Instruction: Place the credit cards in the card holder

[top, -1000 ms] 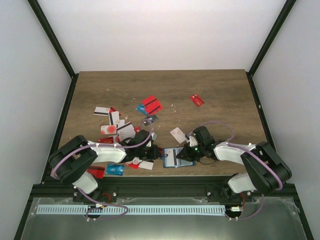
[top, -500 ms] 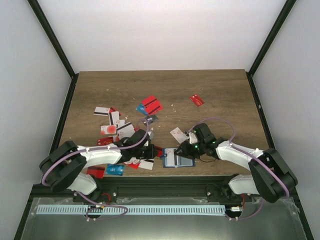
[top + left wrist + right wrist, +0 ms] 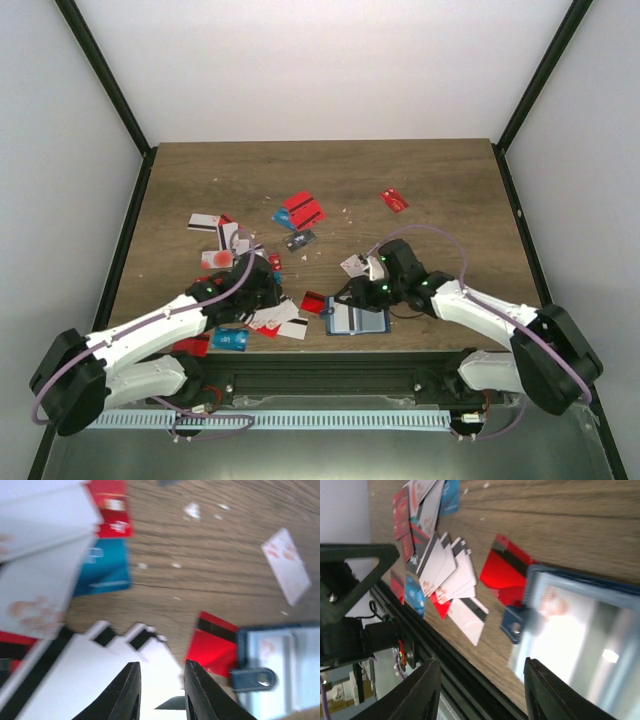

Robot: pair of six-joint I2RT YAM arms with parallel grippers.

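The card holder (image 3: pixel 357 319) lies open at the middle of the table's (image 3: pixel 450 190) near edge, with the credit cards (image 3: pixel 302 210) scattered to its left. The right claw (image 3: pixel 482 680) hangs spread over the card holder. The left claw (image 3: pixel 161 675) is parted and empty.

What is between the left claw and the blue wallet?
A red card with a black stripe lies between the left gripper and the open card holder. The left wrist view shows it best.
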